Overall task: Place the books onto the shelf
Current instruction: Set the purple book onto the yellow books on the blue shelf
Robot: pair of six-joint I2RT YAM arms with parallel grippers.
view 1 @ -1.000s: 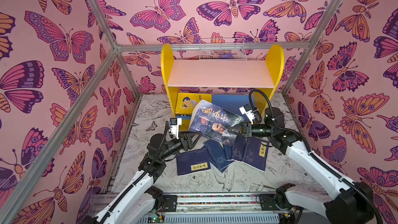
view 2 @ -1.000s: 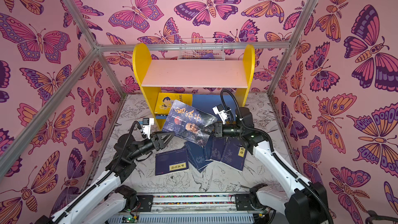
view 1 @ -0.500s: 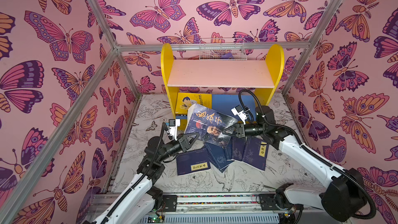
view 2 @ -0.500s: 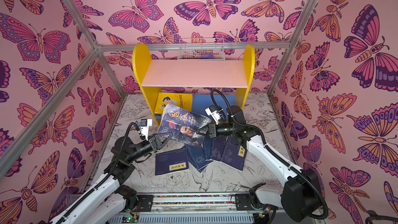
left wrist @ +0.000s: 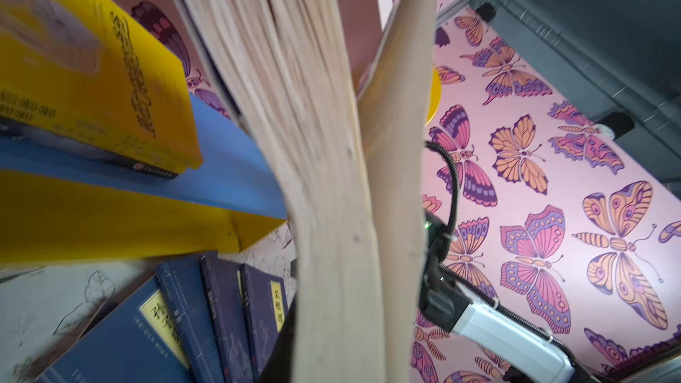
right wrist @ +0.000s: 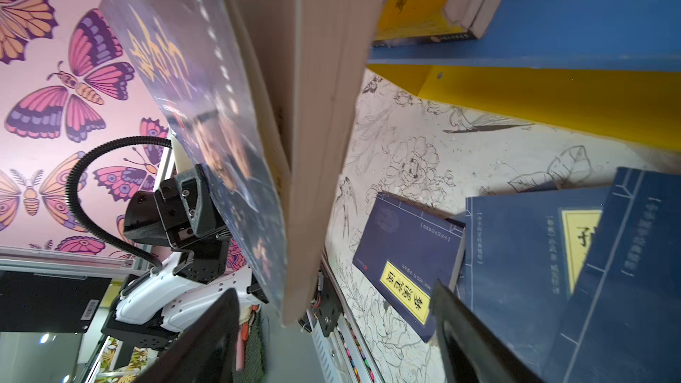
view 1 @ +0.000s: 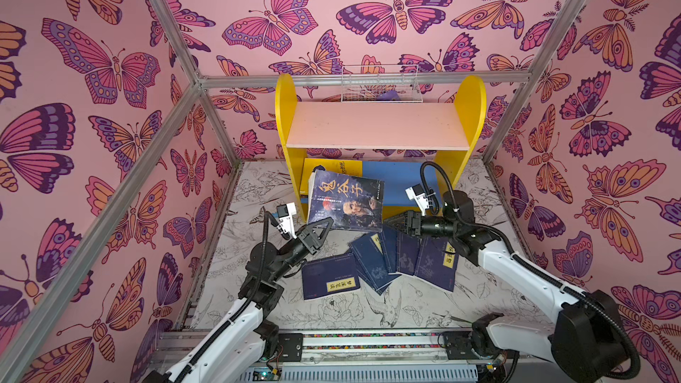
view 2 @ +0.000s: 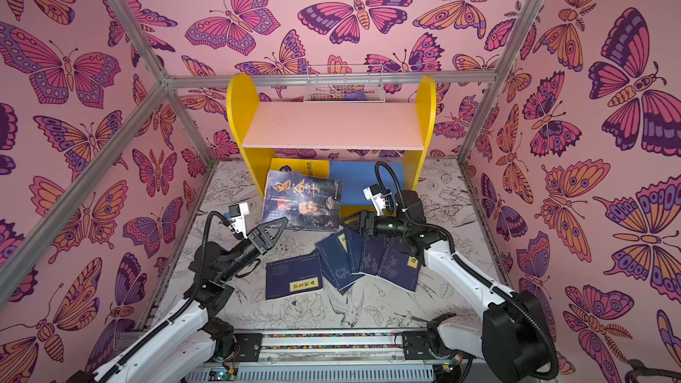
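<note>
A dark portrait book [view 1: 346, 200] hangs tilted just in front of the shelf [view 1: 376, 125], its top edge over the blue lower board [view 1: 401, 178]. My left gripper [view 1: 324, 223] is shut on its near left corner; the pages [left wrist: 331, 215] fan out in the left wrist view. My right gripper [view 1: 390, 221] stands open beside the book's near right corner, and its fingers [right wrist: 468, 340] touch nothing. A yellow book [view 1: 331, 168] lies on the lower board. Several navy books [view 1: 401, 261] lie fanned on the floor, one [view 1: 329, 281] apart.
A white wire basket [view 1: 379, 84] sits behind the pale pink upper board. Yellow side panels [view 1: 285, 119] bound the shelf. Butterfly walls close in on three sides, and a metal rail [view 1: 368, 340] runs along the front.
My left gripper closed on the portrait book's corner. My right gripper opened and let the book go. The book moved left and toward the shelf.
</note>
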